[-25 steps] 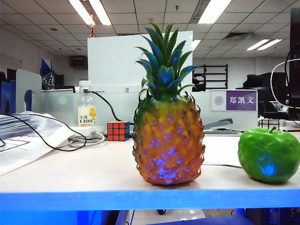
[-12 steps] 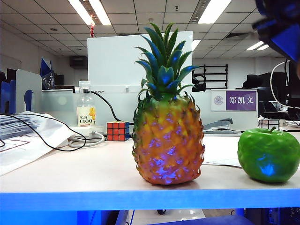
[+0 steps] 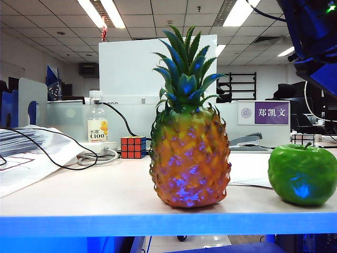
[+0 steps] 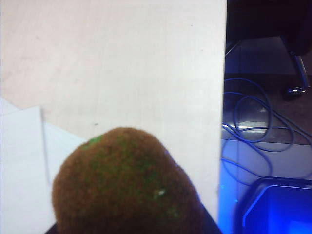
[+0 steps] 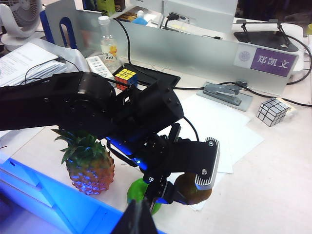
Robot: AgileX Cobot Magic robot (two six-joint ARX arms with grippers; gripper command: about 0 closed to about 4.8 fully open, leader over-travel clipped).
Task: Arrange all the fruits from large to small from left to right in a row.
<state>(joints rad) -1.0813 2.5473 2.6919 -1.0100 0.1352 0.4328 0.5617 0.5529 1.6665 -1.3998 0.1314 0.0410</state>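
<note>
Bottle [image 3: 97, 123] label reads "C100", purple nameplate [image 3: 270, 113] reads "郑凯文"

Bright ceiling light panels [image 3: 100, 12] illuminate evenly. Blue-violet glare marks the pineapple [image 3: 189, 161] and apple [image 3: 302, 174]. The close kiwi [image 4: 126, 187] is blurred.

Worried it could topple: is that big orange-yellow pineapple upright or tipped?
Upright: the orange-yellow pineapple stands on its base, green crown pointing straight up.
</note>
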